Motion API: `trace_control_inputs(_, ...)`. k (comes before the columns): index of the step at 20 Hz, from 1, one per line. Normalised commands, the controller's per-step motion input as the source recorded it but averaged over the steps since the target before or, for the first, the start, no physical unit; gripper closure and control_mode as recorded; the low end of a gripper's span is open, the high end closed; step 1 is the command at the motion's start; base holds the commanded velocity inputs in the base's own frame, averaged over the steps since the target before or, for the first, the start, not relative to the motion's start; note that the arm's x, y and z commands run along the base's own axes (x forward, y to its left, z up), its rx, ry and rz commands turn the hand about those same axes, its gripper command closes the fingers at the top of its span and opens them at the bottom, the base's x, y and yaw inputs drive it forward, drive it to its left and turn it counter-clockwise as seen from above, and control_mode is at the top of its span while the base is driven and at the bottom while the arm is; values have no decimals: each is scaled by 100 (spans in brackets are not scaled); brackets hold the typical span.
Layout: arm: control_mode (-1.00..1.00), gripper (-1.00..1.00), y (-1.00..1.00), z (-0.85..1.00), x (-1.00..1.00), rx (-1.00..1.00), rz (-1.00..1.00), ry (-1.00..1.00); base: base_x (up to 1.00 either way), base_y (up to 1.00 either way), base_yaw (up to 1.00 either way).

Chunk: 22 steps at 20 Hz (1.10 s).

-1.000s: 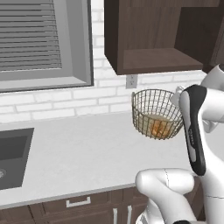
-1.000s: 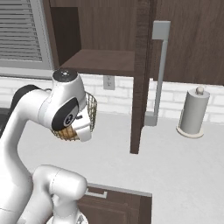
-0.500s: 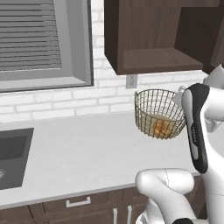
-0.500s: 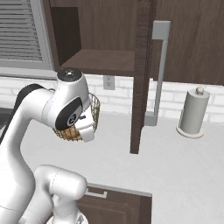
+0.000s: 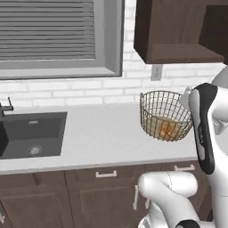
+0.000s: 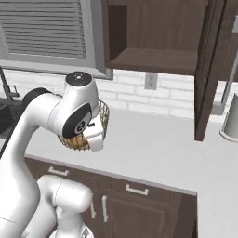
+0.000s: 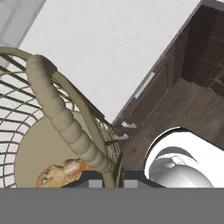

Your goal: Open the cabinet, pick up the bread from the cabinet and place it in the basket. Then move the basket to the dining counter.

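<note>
A: From the left base view, the basket (image 5: pixel 165 116) hangs just above the bench (image 5: pixel 102 138), with the bread (image 5: pixel 168 129) inside.

B: Right base view, the cabinet (image 6: pixel 158 32) stands open.

A: Hand view, our jaws pinch the basket's rim directly ahead.

The gripper (image 7: pixel 107 177) straddles the basket (image 5: pixel 165 116) rim, held clear above the grey worktop (image 5: pixel 102 138). Overhead hangs the open cabinet (image 6: pixel 155 37), and its swung-out door (image 6: pixel 209 69) projects well off to one side. Away from the wall, open floor (image 7: pixel 175 109) lies below the worktop edge.
</note>
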Motion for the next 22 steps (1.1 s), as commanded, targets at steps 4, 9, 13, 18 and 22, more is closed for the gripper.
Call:
trace_control_inputs(4, 100, 100, 0, 0, 0, 0, 0, 0, -60, 100, 78)
trace_control_inputs(9, 100, 100, 0, 0, 0, 0, 0, 0, -36, 65, 96)
trace_control_inputs(13, 100, 100, 0, 0, 0, 0, 0, 0, -26, 34, 100)
trace_control_inputs(18, 100, 100, 0, 0, 0, 0, 0, 0, -21, 20, 100)
trace_control_inputs(22, 100, 100, 0, 0, 0, 0, 0, 0, -1, 9, 100)
